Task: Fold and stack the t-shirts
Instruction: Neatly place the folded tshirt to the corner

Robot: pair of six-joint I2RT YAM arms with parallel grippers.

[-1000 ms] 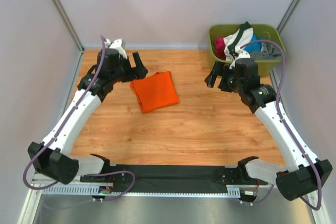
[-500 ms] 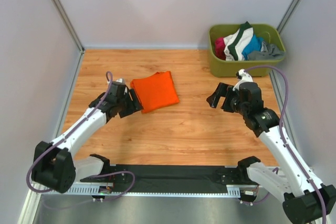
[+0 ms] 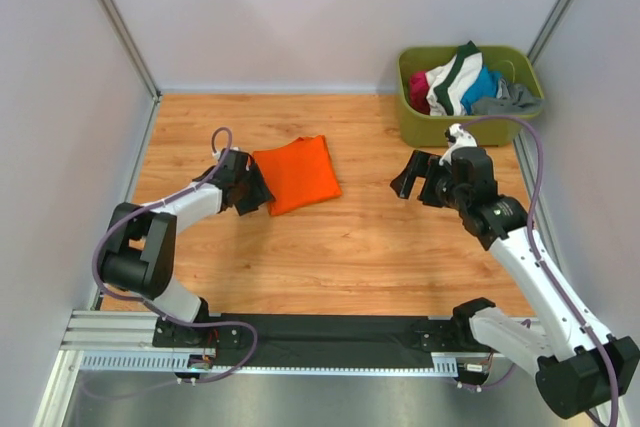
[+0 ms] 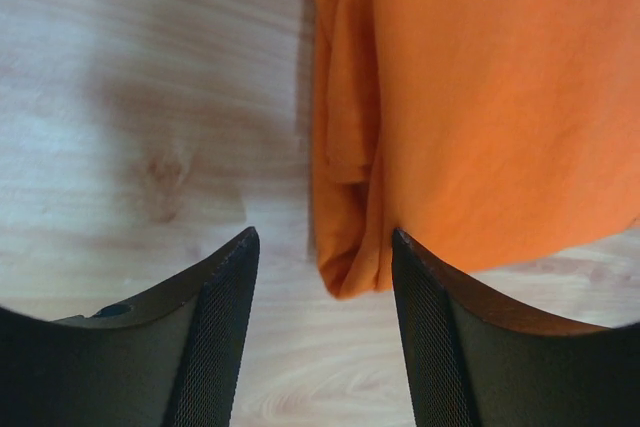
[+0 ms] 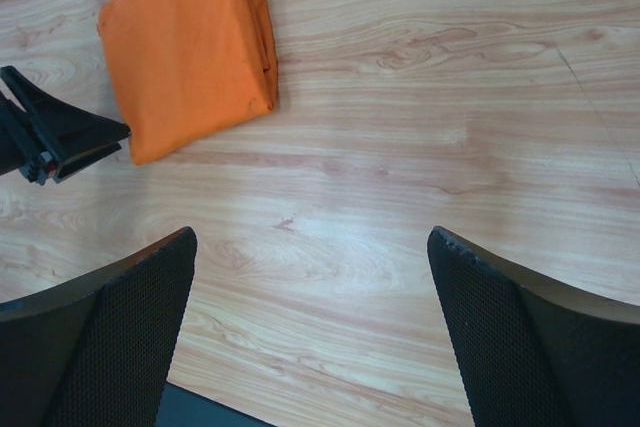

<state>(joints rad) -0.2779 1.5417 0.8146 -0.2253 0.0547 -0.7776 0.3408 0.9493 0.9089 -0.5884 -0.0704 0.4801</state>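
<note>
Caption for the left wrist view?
Left tool straddles a corner of the folded orange shirt on the wooden table, jaws apart, not yet gripping.

Plain bright orange folded t-shirt (image 3: 296, 173), left of centre, on a worktop (image 3: 360, 247) of light honey-brown wood grain. Upper right, an olive-green tub (image 3: 430, 130) holds clothes (image 3: 455, 82) in white with a dark stripe, blue, magenta and grey. Left arm (image 3: 190, 203) and right arm (image 3: 530, 262): white with black joints.
</note>
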